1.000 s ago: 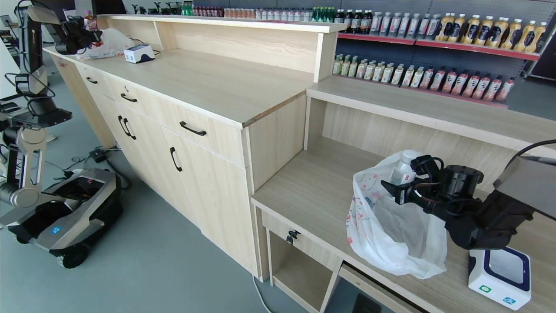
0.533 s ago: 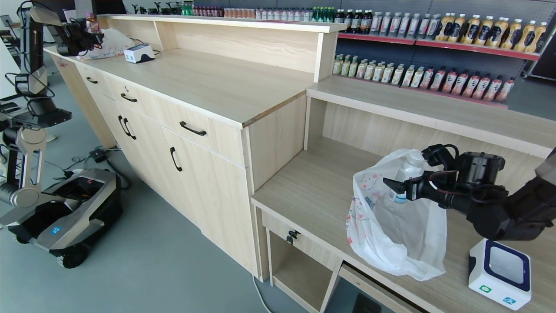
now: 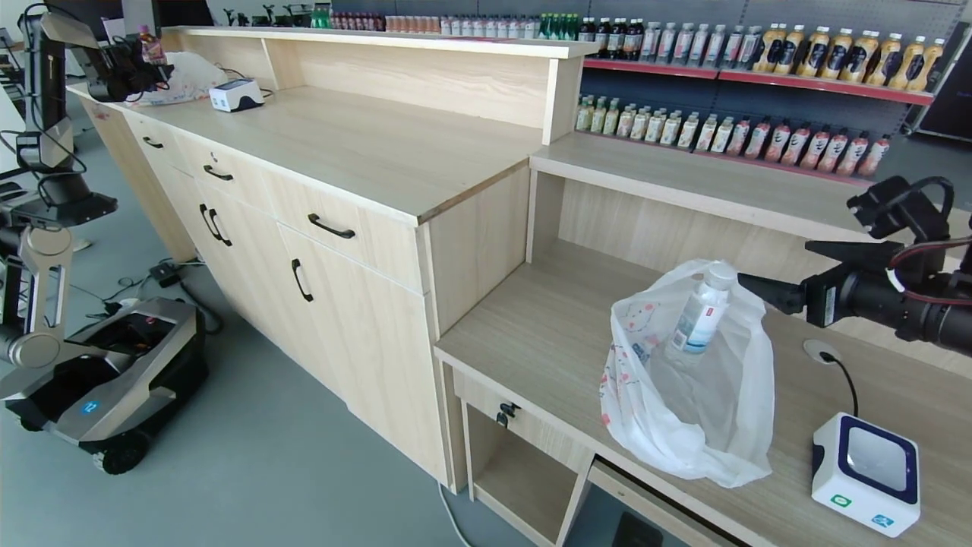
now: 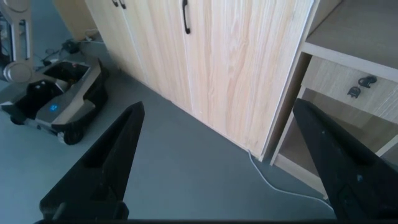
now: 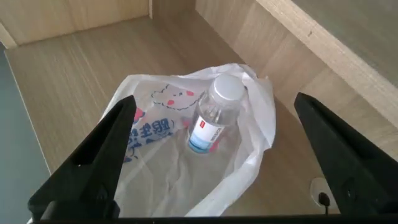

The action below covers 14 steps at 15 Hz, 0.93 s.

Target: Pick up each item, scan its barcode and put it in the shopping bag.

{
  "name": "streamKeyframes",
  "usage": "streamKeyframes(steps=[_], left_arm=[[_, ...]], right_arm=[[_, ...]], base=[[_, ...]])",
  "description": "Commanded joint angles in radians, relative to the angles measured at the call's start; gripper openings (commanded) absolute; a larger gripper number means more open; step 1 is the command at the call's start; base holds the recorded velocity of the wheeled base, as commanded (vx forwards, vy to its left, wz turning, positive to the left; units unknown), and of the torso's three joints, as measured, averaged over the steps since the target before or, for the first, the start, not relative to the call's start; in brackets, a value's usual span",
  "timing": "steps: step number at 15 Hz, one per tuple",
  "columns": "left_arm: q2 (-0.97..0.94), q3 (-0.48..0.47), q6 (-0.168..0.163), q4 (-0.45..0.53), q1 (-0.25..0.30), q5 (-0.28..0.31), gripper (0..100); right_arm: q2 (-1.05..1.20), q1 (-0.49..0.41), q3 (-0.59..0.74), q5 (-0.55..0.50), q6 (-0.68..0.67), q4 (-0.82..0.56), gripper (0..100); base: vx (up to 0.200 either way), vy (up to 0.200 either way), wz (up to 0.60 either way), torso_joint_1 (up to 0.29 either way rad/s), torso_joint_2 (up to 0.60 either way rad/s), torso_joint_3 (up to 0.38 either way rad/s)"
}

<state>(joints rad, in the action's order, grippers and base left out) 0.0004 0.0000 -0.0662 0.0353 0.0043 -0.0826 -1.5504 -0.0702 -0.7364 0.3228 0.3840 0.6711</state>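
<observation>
The bottle (image 3: pixel 699 315) stands already inside the shopping bag (image 3: pixel 683 433), at the lower right of the head view. It leans a little, and its white cap reaches up through the bag's open mouth. The right claw (image 3: pixel 774 263) hangs at the right edge of that view, just beside the bag's upper rim and apart from it, with its two fingers spread wide and nothing between them. I judge that the drop is done, and that the step in hand is to take this claw clear and go for the next item. To do it well, I would draw the claw back and upward, not down or across. The plastic is thin, so a finger that catches the rim could pull the bag along the surface (image 3: pixel 547 334) or tip the leaning bottle. I would also keep the arm above the scanner (image 3: pixel 866 471) in the lower right corner, and above its cable. The left claw (image 4: pixel 217 107) is spread apart too, empty, and it points at the floor beside the cupboard.
</observation>
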Motion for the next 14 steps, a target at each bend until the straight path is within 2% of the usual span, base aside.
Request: streamKeyframes(steps=[1, 5, 7, 8, 9, 10, 11, 12, 14], left_arm=[[0.000, 0.000, 0.000, 0.000, 0.000, 0.000, 100], [0.000, 0.000, 0.000, 0.000, 0.000, 0.000, 100], [0.000, 0.000, 0.000, 0.000, 0.000, 0.000, 100], [0.000, 0.000, 0.000, 0.000, 0.000, 0.000, 100], [0.000, 0.000, 0.000, 0.000, 0.000, 0.000, 100], [0.000, 0.000, 0.000, 0.000, 0.000, 0.000, 100], [0.000, 0.000, 0.000, 0.000, 0.000, 0.000, 100], [0.000, 0.000, 0.000, 0.000, 0.000, 0.000, 100], [0.000, 0.000, 0.000, 0.000, 0.000, 0.000, 100]], right_arm=[[0.156, -0.019, 0.005, -0.007, 0.044, -0.034, 100], [0.208, -0.016, -0.063, -0.011, 0.050, -0.074, 100], [0.237, -0.019, -0.109, -0.077, 0.041, -0.166, 100], [0.268, -0.008, -0.212, -0.174, 0.001, -0.367, 100], [0.276, 0.004, -0.270, -0.208, -0.025, -0.472, 100], [0.283, 0.030, -0.359, -0.269, -0.074, -0.647, 100], [0.286, 0.040, -0.410, -0.317, -0.114, -0.745, 100], [0.296, 0.040, -0.422, -0.338, -0.129, -0.794, 100], [0.325, 0.035, -0.391, -0.337, -0.129, -0.791, 100]], base=[[0.000, 0.000, -0.60, -0.012, 0.00, 0.007], [0.000, 0.000, -0.60, 0.000, 0.00, 0.002], [0.000, 0.000, -0.60, 0.002, 0.00, 0.007], [0.000, 0.000, -0.60, 0.007, 0.00, -0.002], [0.000, 0.000, -0.60, 0.002, 0.00, 0.007], [0.000, 0.000, -0.60, 0.002, 0.00, 0.002], [0.000, 0.000, -0.60, -0.002, 0.01, 0.002], [0.000, 0.000, -0.60, -0.002, 0.00, 0.002], [0.000, 0.000, -0.30, -0.001, 0.00, 0.004]])
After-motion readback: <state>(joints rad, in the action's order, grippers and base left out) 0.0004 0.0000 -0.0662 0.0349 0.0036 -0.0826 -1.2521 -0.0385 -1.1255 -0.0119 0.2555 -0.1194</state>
